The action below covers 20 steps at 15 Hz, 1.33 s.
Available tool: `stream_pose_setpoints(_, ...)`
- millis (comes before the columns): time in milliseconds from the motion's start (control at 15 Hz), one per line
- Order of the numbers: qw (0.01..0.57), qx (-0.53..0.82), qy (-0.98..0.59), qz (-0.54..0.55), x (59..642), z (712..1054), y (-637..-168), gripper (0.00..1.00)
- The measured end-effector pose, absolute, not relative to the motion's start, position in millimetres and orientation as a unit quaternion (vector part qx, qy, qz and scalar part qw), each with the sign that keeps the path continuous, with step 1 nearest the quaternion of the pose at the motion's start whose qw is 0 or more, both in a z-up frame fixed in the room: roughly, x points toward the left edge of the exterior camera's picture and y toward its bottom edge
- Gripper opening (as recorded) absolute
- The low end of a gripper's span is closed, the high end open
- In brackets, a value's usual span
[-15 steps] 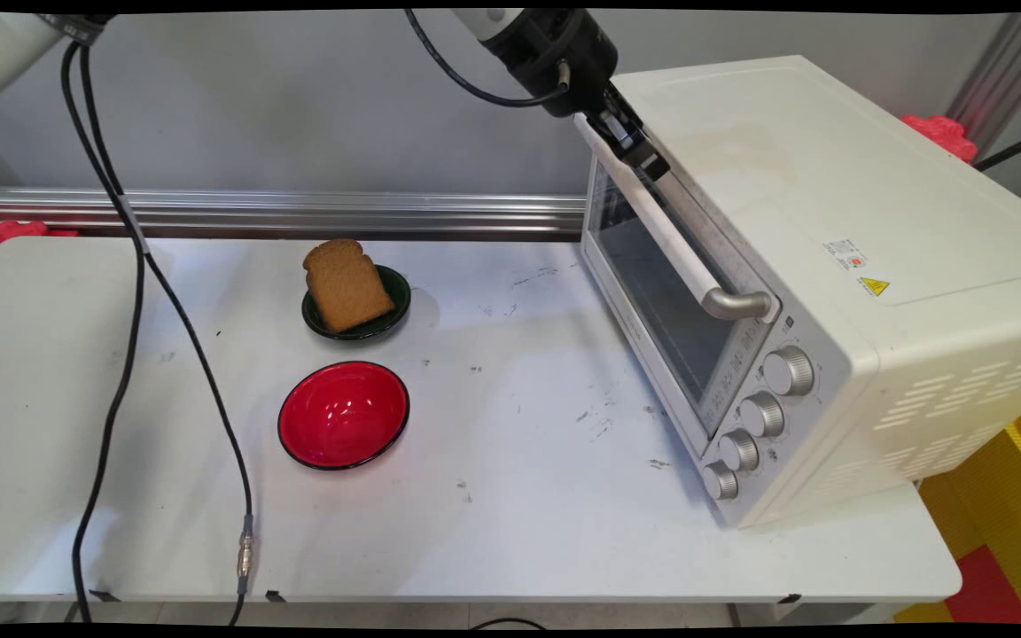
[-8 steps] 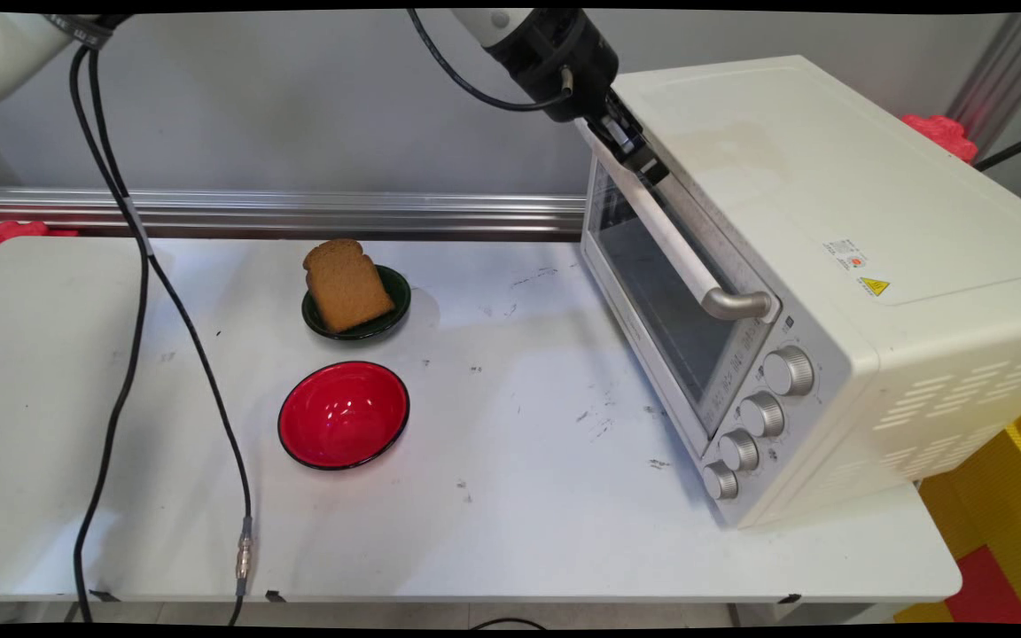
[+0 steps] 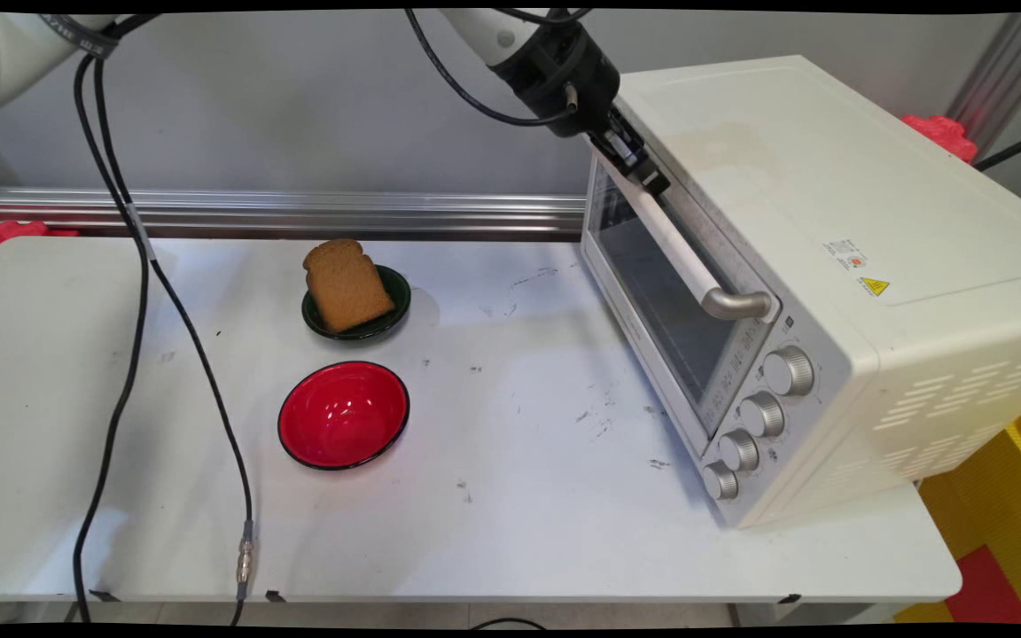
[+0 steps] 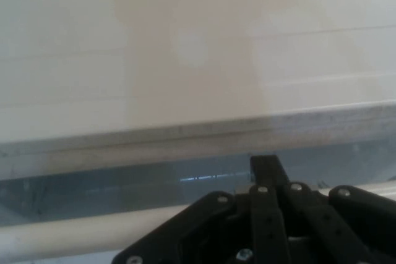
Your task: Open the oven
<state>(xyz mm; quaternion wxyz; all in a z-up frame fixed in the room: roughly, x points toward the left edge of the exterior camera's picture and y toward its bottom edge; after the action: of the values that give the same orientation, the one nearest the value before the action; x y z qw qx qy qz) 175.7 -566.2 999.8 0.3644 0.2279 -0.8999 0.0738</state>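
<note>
Gripper at far end of oven door handle, fingers closed, reaching over the white bar. Toaster oven on table, right side, door shut. Left: bread slice on dark green dish; red bowl nearer.

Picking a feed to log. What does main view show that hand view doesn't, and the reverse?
Main only: slice of bread on a dark green dish, red bowl, oven knobs, table.
Hand only: close-up of a tan stain on the oven top.
Both: gripper at the door handle, oven.
</note>
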Motion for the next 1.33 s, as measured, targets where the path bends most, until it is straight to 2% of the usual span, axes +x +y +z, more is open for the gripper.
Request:
stream_pose_setpoints(733,0.364,0.240,-0.898,0.068,176.2,984.7,-562.8,0.00)
stream_pose_setpoints(1333,0.332,0.259,-0.905,0.059,200.5,977.5,-543.4,0.00)
